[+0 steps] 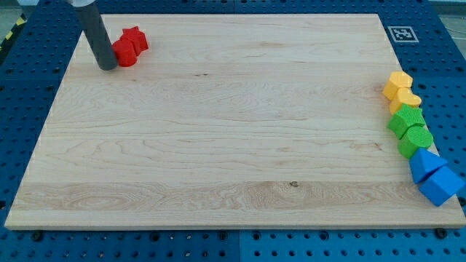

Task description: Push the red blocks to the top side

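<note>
Two red blocks sit together near the board's top left corner: a round red block (124,53) and a star-shaped red block (135,38) just up and right of it, touching it. My tip (108,67) is at the lower left of the round red block, against its left side. The dark rod rises from the tip toward the view's top left.
Along the wooden board's (233,145) right edge stands a column of blocks: two yellow blocks (399,84) (405,100), two green blocks (405,120) (416,140), and two blue blocks (424,164) (441,185). A marker tag (401,33) is at top right.
</note>
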`<action>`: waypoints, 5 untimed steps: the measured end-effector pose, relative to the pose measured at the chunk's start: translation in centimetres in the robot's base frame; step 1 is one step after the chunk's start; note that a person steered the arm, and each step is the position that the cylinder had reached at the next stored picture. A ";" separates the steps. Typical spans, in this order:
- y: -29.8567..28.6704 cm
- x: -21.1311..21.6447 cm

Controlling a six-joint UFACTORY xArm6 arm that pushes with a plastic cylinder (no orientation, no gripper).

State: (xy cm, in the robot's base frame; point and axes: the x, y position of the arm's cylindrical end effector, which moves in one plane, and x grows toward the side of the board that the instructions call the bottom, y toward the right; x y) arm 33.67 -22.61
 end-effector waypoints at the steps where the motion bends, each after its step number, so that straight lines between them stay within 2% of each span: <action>1: 0.0 -0.5; 5: 1.3 -0.9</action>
